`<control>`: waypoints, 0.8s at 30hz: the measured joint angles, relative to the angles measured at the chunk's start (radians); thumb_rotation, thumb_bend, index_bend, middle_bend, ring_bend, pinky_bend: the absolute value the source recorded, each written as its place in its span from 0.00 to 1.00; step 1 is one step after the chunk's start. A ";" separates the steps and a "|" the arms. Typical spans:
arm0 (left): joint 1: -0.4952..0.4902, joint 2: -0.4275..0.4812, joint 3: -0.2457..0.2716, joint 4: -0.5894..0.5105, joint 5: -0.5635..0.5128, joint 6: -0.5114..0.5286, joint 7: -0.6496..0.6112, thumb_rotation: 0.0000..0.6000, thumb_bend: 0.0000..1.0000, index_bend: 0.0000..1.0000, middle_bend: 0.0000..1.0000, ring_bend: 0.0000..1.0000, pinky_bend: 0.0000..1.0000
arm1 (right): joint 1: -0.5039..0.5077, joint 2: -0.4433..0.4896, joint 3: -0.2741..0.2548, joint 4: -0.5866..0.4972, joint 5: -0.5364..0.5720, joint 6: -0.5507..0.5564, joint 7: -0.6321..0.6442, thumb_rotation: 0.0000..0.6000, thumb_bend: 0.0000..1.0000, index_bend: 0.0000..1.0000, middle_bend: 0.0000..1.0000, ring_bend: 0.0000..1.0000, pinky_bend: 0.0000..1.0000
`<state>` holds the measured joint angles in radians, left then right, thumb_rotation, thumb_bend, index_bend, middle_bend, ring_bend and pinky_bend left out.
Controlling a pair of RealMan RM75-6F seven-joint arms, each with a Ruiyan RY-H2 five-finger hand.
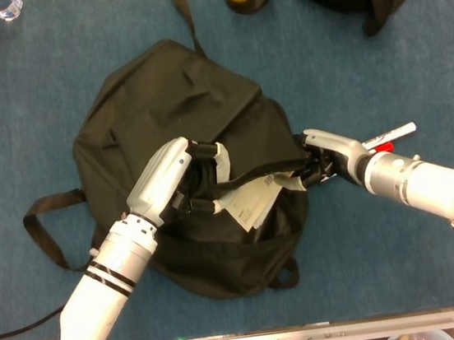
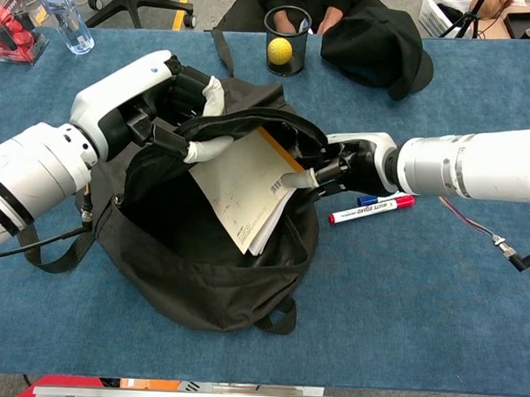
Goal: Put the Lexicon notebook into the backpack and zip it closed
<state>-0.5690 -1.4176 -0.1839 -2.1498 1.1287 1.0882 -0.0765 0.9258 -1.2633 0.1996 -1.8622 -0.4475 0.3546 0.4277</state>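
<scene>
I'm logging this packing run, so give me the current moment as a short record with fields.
backpack: black, lying on the blue table, mouth open
notebook: partly inside the mouth, barcode corner still showing
left hand: grips the upper flap, lifting it
right hand: fingertip against the notebook's edge; grip unclear
zipper: not closed
markers: on the table under the right forearm
</scene>
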 measured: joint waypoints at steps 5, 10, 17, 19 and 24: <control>0.000 0.008 -0.002 0.000 -0.002 -0.003 -0.006 1.00 0.34 0.72 0.65 0.64 0.79 | -0.005 0.011 -0.010 0.021 -0.101 -0.043 -0.042 1.00 0.39 0.21 0.19 0.12 0.33; 0.002 0.014 0.001 -0.004 0.003 -0.005 -0.010 1.00 0.34 0.72 0.65 0.64 0.79 | -0.005 0.022 -0.028 0.034 -0.196 -0.046 -0.095 1.00 0.39 0.17 0.18 0.11 0.32; 0.005 0.021 0.006 -0.007 0.008 -0.010 -0.016 1.00 0.34 0.72 0.65 0.64 0.79 | -0.003 0.045 -0.067 0.038 -0.312 -0.009 -0.174 1.00 0.39 0.17 0.18 0.11 0.32; 0.005 0.022 0.007 -0.008 0.009 -0.011 -0.016 1.00 0.34 0.72 0.65 0.64 0.79 | 0.000 0.054 -0.073 0.034 -0.335 -0.004 -0.187 1.00 0.39 0.14 0.18 0.11 0.32; 0.007 0.030 0.013 -0.008 0.009 -0.015 -0.018 1.00 0.34 0.71 0.65 0.64 0.79 | -0.010 0.087 -0.072 0.017 -0.378 0.018 -0.191 1.00 0.39 0.12 0.18 0.11 0.32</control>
<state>-0.5622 -1.3881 -0.1713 -2.1576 1.1373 1.0729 -0.0946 0.9161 -1.1761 0.1275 -1.8451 -0.8252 0.3721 0.2366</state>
